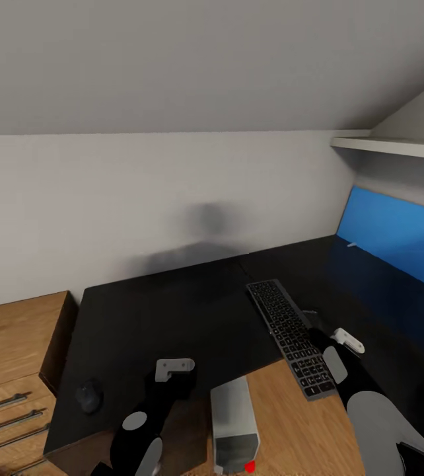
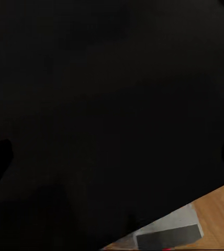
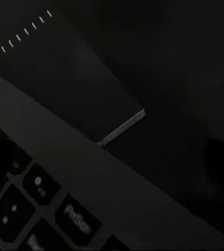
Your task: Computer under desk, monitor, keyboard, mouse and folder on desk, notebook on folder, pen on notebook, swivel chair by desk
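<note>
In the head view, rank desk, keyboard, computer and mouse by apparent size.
Largest to smallest:
1. desk
2. keyboard
3. computer, close to the keyboard in apparent area and farther from the camera, so that order is unsure
4. mouse

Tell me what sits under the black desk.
Under the desk edge stands the silver-grey computer tower, red light on its front, on the wood floor. Its rear part is covered by the desktop, as is the floor farther back.
</note>
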